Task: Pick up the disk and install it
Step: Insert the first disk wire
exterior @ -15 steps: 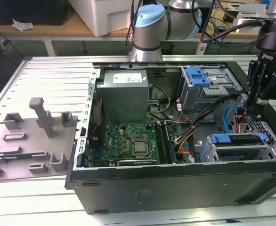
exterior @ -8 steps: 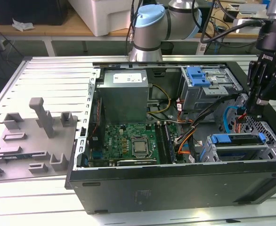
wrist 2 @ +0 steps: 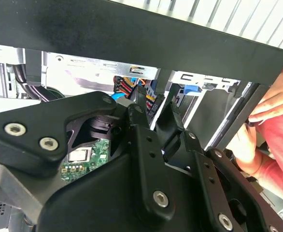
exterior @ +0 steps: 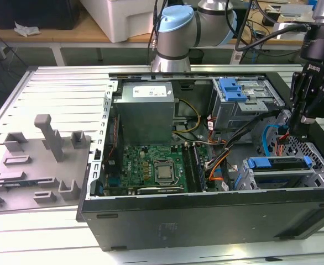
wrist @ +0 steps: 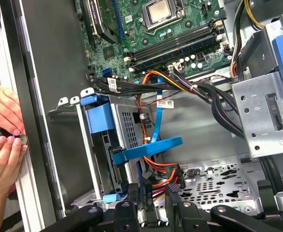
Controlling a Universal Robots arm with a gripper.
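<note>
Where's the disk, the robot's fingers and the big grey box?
disk point(exterior: 278, 163): exterior view, on its blue frame.
fingers point(wrist 2: 144, 130): second wrist view, on one black finger.
grey box point(exterior: 145, 116): exterior view, on its plain side face.

Blue frame rims the seemingly silver disk point(exterior: 281, 176); the motherboard point(exterior: 145, 165) is green, the gripper point(wrist 2: 154, 108) black.

Most of the disk point(wrist: 98, 116) behind its drive cage point(wrist: 127, 126); a person's hands point(wrist: 4, 157) partly past the edge.
</note>
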